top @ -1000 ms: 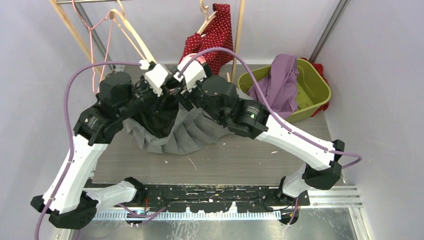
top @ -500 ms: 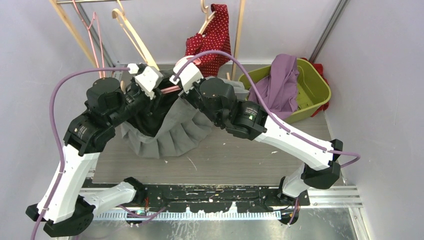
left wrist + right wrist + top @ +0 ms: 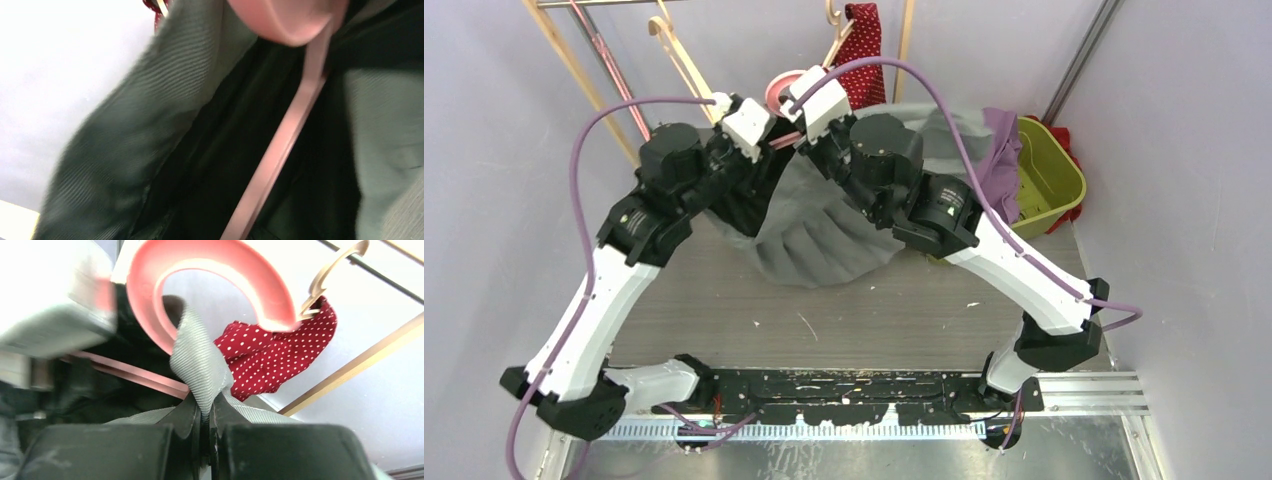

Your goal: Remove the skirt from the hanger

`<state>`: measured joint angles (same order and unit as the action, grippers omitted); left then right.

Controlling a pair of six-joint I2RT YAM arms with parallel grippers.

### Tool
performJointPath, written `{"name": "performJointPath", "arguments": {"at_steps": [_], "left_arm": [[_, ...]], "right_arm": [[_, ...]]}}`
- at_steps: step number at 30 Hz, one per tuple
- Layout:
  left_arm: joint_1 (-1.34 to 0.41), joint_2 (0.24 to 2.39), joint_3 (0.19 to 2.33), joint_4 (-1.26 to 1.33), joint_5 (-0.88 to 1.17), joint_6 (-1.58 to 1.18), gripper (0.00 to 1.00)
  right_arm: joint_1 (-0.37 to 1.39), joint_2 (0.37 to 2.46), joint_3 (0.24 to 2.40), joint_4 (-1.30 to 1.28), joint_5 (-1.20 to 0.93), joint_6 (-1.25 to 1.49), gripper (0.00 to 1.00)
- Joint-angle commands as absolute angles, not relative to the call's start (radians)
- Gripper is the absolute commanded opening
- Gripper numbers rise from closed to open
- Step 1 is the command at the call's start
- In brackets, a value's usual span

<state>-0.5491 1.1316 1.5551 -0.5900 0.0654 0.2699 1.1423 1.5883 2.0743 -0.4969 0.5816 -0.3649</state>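
Right gripper (image 3: 209, 412): jaws pinched together on a narrow fold of ribbed waistband of the grey pleated skirt (image 3: 824, 235), just below the hook of the pink plastic hanger (image 3: 210, 270).

Left gripper (image 3: 759, 140): close against the hanger's other side. Its own camera showed the hanger's arm and hook, grey skirt fabric, dark lining and the wall, no fingers. Could not tell whether it was clamped, or on what.

Risks, as judged:
- Only a thin fold was pinched, so a hard pull could slip it free.
- If the waistband was caught on the hanger's arm, pulling would drag the hanger along rather than strip the skirt.
- A loose left hold would let the hanger twist.
- Red polka-dot garment (image 3: 864, 50) hung near behind and could snag.

Skirt: on the hanger, raised between both grippers above the tabletop (image 3: 874, 320). Pleats fanned downward and the dark lining gaped at the top. Hem drooped low; contact with the tabletop was unclear.
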Motion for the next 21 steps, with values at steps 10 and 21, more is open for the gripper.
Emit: {"name": "performJointPath", "arguments": {"at_steps": [10,21], "left_arm": [[-0.551,1.310,1.626,-0.316,0.265,0.071,0.00],[-0.551,1.089,1.589,-0.568,0.208,0.137,0.00]], "right_arm": [[1.168,1.649,2.240,-0.478,0.461,-0.445,0.01],[1.109,1.552,2.085,-0.426,0.549,-0.494,0.01]]}}
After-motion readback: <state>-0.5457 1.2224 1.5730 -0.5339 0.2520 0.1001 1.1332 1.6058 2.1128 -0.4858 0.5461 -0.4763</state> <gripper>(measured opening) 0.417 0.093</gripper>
